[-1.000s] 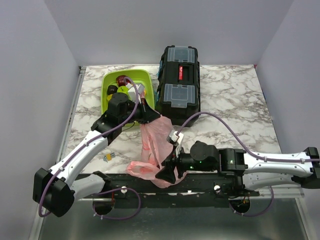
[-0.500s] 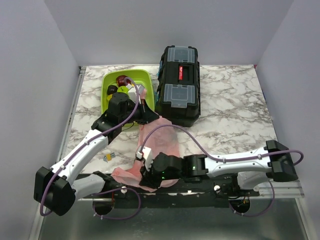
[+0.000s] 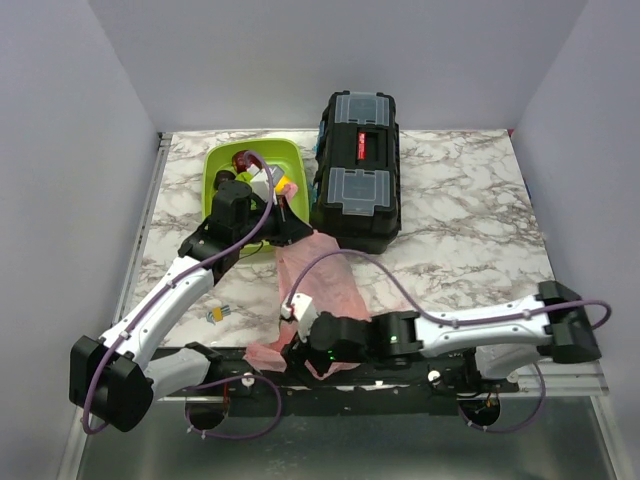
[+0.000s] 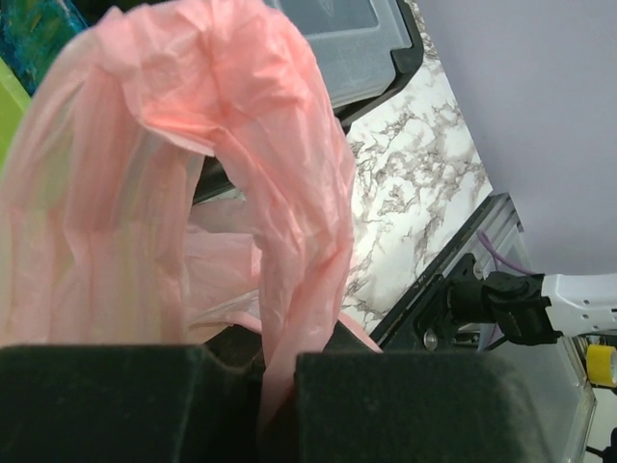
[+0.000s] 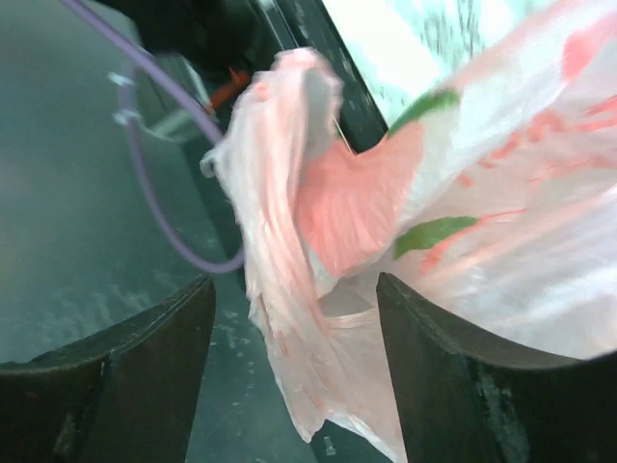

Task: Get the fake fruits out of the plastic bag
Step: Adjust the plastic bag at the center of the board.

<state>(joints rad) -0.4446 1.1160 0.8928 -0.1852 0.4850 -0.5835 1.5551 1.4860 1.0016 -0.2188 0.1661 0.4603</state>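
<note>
Pinching plastic bag (image 4: 193, 183), left gripper (image 4: 253, 386) by green tray (image 3: 222, 170), black toolbox (image 3: 358, 170) — right gripper (image 5: 294, 376) spread around bag end.

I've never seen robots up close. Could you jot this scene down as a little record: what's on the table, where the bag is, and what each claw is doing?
table: white marbled top
plastic bag: pink, thin, stretched from beside the tray to the near edge
left gripper: shut on a fold of the bag
right gripper: open, the bag's other end between its fingers
also there: lime-green tray; black toolbox beside it
fruit inside the bag: cannot tell
</note>
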